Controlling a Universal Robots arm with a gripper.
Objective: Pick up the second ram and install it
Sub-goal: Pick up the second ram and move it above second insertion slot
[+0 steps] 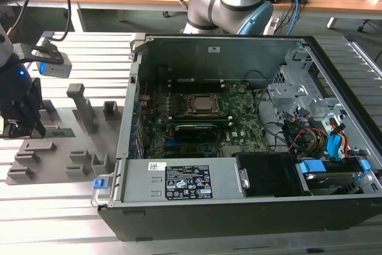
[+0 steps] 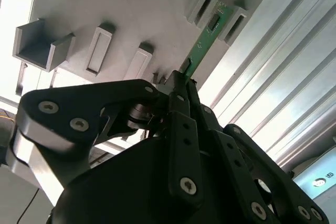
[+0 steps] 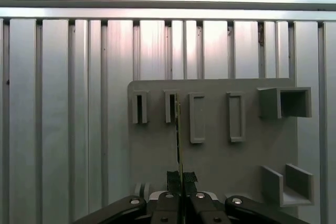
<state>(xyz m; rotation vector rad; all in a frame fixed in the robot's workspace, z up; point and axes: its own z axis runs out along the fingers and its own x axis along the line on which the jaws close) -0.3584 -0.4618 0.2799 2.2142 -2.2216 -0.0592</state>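
At the exterior view's far left, find the second ram [image 2: 206, 39] standing on edge over the grey fixture plate [image 1: 57, 162], one end pinched in the closed gripper [image 2: 179, 80], the other between two slotted blocks [image 2: 206, 2]. Thin, narrow, green, dotted with small dark chips. Probably light, stiff yet fragile: grip by bare board edges, never chips or contacts.

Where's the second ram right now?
The second ram is held above the grey fixture plate at the exterior view's left, outside the computer case; in both wrist views the gripper is shut on one end.
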